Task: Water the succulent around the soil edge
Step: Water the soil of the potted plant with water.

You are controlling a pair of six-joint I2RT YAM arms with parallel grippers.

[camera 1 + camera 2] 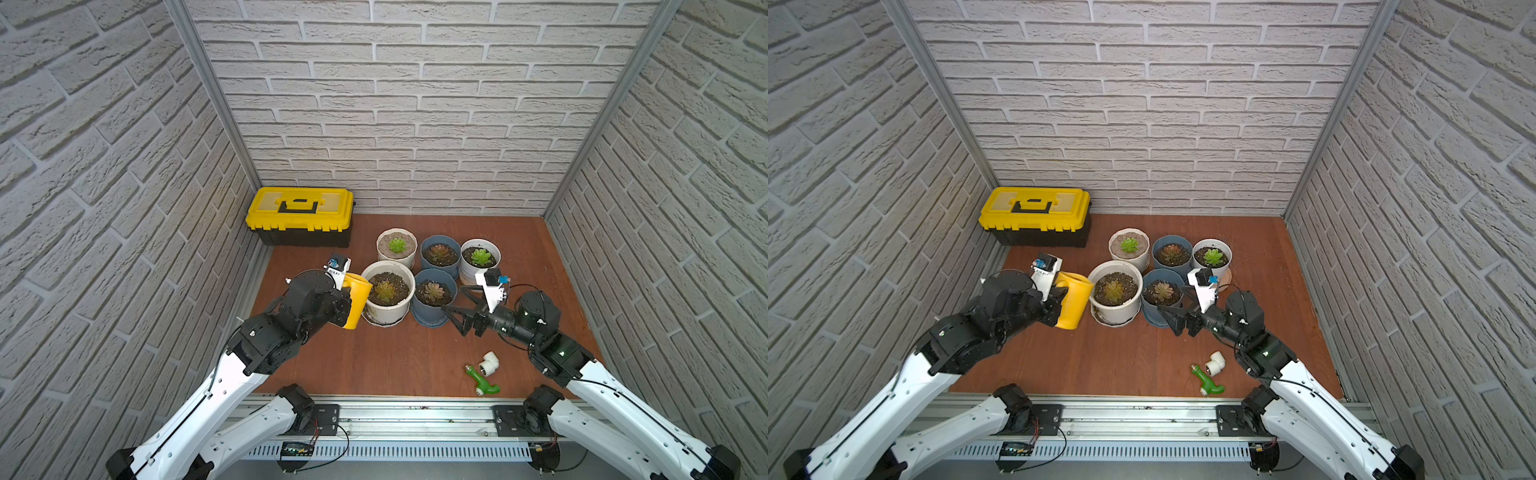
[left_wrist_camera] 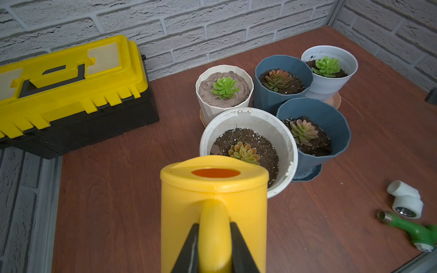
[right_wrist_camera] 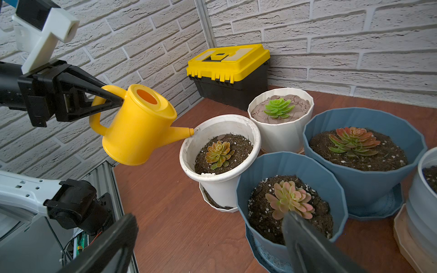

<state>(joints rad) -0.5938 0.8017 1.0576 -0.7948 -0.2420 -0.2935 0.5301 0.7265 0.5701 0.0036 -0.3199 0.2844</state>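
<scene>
Yellow plastic fills the near part of my left wrist view: the can (image 2: 212, 201), with the left fingers (image 2: 189, 245) clamped on its handle, one on each side. Just beyond it stands the white pot (image 2: 250, 112). The can body covers the near part of the soil, and from here I cannot see the spout at all.

I judge this as the approach step. The can hangs in the air, close to upright, and I see no water.

The right wrist view gives what I miss. There the spout (image 3: 182, 132) points at the pot with its tip just at the rim, not yet over the soil edge (image 3: 238, 141), the dark gritty ring around the succulent (image 3: 218, 153). The next move, I think, calls for a small advance so that the tip passes the rim. After that comes a slow tilt and travel along the ring, keeping the stream off the rosette.

The right fingers (image 3: 307, 241) stand wide apart and empty, near the closer blue pot (image 3: 295, 163).

In both top views the can seems to touch the pot, but the spout is hidden under the body. Farther back stands the ribbed pot (image 3: 281, 132) with pale soil, which is not my target.
</scene>
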